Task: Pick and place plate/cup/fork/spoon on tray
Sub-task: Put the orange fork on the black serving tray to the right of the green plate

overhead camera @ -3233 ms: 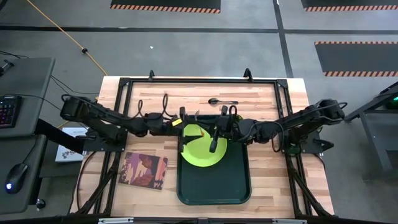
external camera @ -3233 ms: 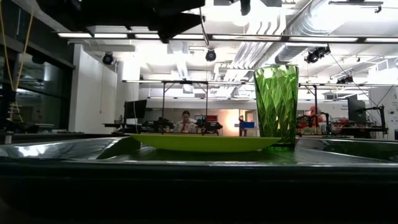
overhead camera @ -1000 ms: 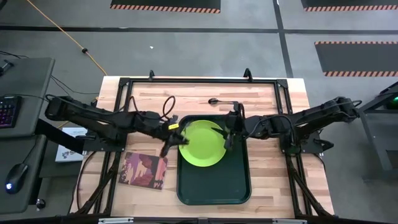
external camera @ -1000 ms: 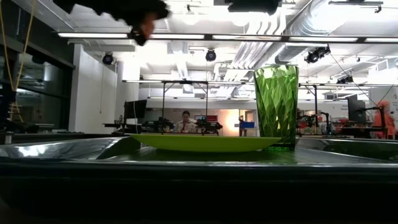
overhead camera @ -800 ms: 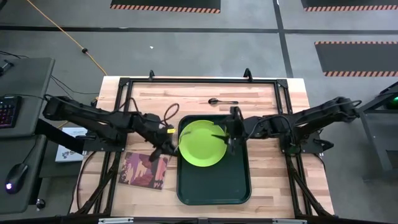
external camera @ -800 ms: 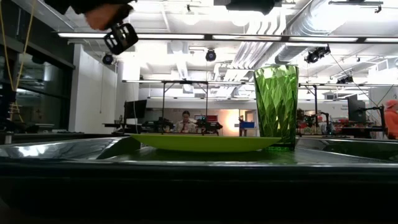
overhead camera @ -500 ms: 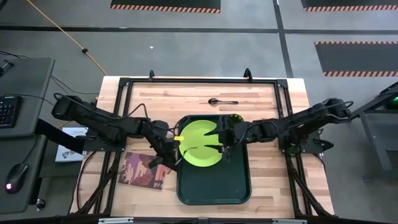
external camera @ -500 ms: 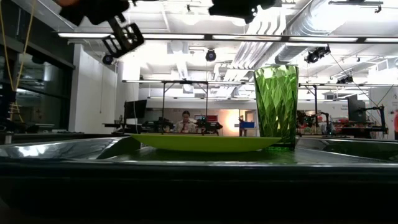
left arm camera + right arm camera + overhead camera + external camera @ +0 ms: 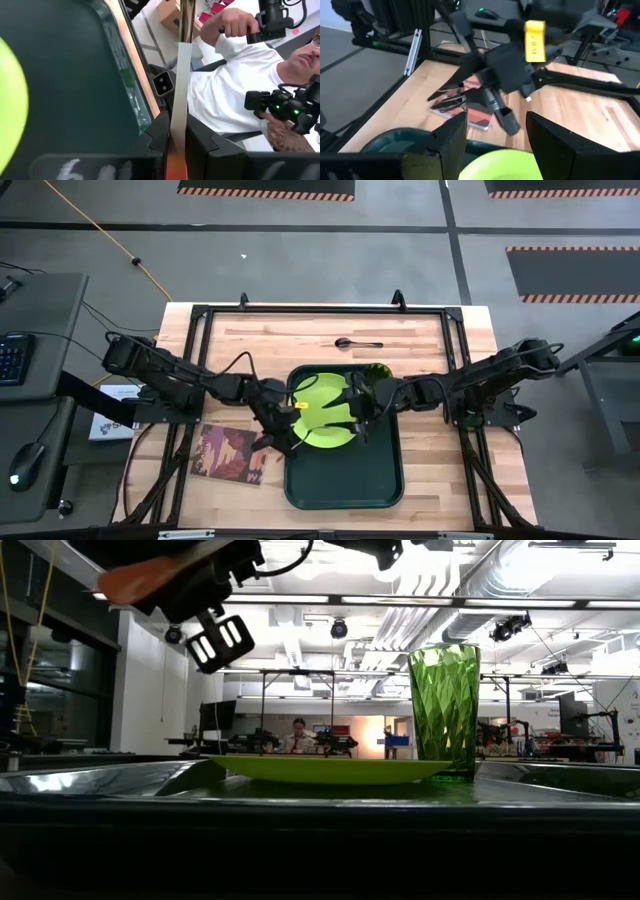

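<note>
The dark green tray (image 9: pixel 345 480) lies at the table's middle. The lime-green plate (image 9: pixel 322 430) rests flat in its far half, and the dark-green cup (image 9: pixel 445 710) stands upright at the tray's far right corner (image 9: pixel 379 370). The dark spoon (image 9: pixel 357 342) lies on the wood beyond the tray. My left gripper (image 9: pixel 284 440) hangs over the tray's left rim, shut on the fork (image 9: pixel 180 85). My right gripper (image 9: pixel 497 135) hovers open above the plate's right part (image 9: pixel 356 416), touching nothing. My left gripper pinches the fork between its two fingers (image 9: pixel 150 145) where the handle's white part meets its orange end (image 9: pixel 175 167). The fork runs along the fingers, its metal end pointing out past them. It is lifted clear, slanting up towards its metal end.
A reddish-brown patterned mat (image 9: pixel 232 455) lies left of the tray near the front edge. A black frame (image 9: pixel 200 315) borders the table's far and side edges. A person in a white shirt (image 9: pixel 235 90) shows beyond the near edge in the left wrist view.
My left gripper has carried the fork toward the table's near edge and a little left, from beside the plate to the tray's left rim, and has come lower. My right gripper has come lower and toward the near edge, over the plate. Plate, cup and spoon have stayed put.
</note>
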Robot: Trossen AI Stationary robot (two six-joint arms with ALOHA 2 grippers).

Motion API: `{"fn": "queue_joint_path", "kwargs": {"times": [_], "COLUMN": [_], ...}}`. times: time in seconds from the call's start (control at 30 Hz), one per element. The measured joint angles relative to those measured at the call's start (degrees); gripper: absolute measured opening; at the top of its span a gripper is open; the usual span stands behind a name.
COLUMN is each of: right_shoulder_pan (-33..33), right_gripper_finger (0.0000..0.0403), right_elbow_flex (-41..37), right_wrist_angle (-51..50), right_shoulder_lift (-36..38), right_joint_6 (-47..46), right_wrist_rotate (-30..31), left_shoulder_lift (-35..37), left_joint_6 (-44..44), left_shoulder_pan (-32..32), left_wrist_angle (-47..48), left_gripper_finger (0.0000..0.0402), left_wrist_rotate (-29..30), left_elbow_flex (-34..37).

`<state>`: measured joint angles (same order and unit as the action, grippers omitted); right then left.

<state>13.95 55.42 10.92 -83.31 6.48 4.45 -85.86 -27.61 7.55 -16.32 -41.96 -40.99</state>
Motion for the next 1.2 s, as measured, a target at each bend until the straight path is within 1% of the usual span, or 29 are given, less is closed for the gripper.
{"fn": "queue_joint_path", "kwargs": {"times": [0.07, 0.2, 0.33, 0.37, 0.57, 0.77, 0.87, 0.97, 1.07, 1.17, 1.2], "right_shoulder_pan": [0.33, 1.08, 1.60, 1.60, 1.60, 1.60, 1.58, 1.60, 1.77, 2.28, 2.64], "right_gripper_finger": [0.0197, 0.0197, 0.0197, 0.0197, 0.0197, 0.0197, 0.0197, 0.0197, 0.0197, 0.0197, 0.0197], "right_elbow_flex": [0.00, 0.00, 0.00, 0.00, 0.00, 0.00, 0.00, 0.00, 0.00, 0.00, 0.00], "right_wrist_angle": [-0.64, -0.67, -3.11, -3.22, -4.33, -8.67, -8.84, -9.75, -12.94, -17.91, -19.66], "right_shoulder_lift": [0.02, 0.09, 0.09, 0.09, 0.11, 0.11, 0.13, 0.16, 0.78, 2.70, 3.70], "right_joint_6": [-0.02, -1.12, -1.16, -1.46, -1.81, -6.31, -8.22, -10.00, -11.01, -11.62, -12.25], "right_wrist_rotate": [0.02, -0.32, 4.20, 4.56, 3.98, 2.84, 0.70, -0.91, -1.10, 0.69, 2.45], "left_shoulder_lift": [0.08, 0.32, 0.31, 0.31, 0.31, 0.66, 0.68, 0.68, 0.68, 0.68, 0.68], "left_joint_6": [-0.18, 0.40, 0.72, 0.85, 1.98, 3.95, 3.90, 3.89, 3.38, 0.48, -0.54], "left_shoulder_pan": [-0.41, -0.45, -0.42, -0.41, -0.43, -0.63, -0.85, -0.69, 0.71, 3.05, 3.87], "left_wrist_angle": [0.04, 0.08, -0.36, -0.34, -0.20, 0.17, 0.94, 4.40, 7.45, 7.52, 8.25], "left_gripper_finger": [0.0023, 0.0001, 0.0003, 0.0002, 0.0002, 0.0002, 0.0001, 0.0001, 0.0001, 0.0001, 0.0000], "left_wrist_rotate": [0.11, 0.32, 0.33, 0.34, 0.34, 1.19, 1.27, 3.88, 6.79, 8.22, 8.54], "left_elbow_flex": [0.00, -0.09, -0.09, -0.09, -0.09, -0.09, -0.09, -0.09, -0.04, -0.15, -0.57]}}
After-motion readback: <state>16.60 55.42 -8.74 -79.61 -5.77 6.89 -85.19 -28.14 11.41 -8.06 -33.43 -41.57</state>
